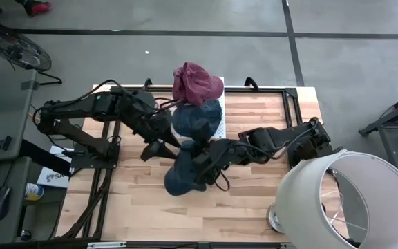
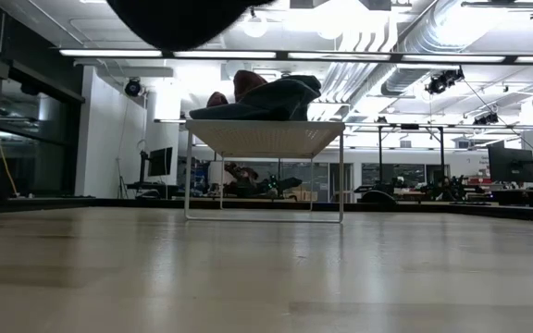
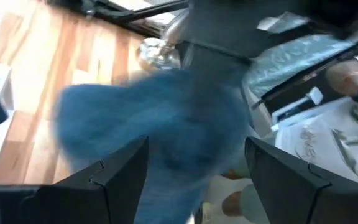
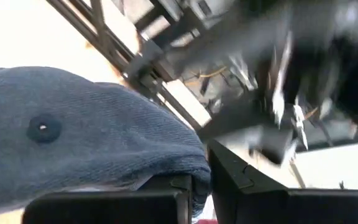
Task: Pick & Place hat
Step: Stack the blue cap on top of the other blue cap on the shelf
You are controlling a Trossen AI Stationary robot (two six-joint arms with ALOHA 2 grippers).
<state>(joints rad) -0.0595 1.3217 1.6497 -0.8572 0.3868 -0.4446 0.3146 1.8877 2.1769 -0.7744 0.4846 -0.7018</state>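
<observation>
My right gripper [image 1: 197,163] is shut on a blue denim hat [image 1: 184,174] above the middle of the table; the hat also shows in the right wrist view [image 4: 73,143] with its top button, and as a dark round shape at the top of the low view [image 2: 183,17]. My left gripper [image 1: 156,149] is open and empty just left of this hat, and its fingers [image 3: 114,174] point toward it. A maroon hat [image 1: 196,83] and a dark blue hat [image 1: 196,119] lie on a white mesh rack [image 2: 266,139] at the far middle. My right gripper pinches the blue hat's lower edge [image 4: 194,174] between its two fingers. The fingers come roughly level from the table's right side. The hat is lifted clear of the table and bulges out beyond the fingers toward the left and near side.
A large white lampshade [image 1: 344,200] stands at the table's near right corner. The rack's legs [image 2: 188,176] stand on the far part of the table. Black frame rails [image 1: 95,187] run along the left side. Bare wood shows at the near middle [image 1: 185,221].
</observation>
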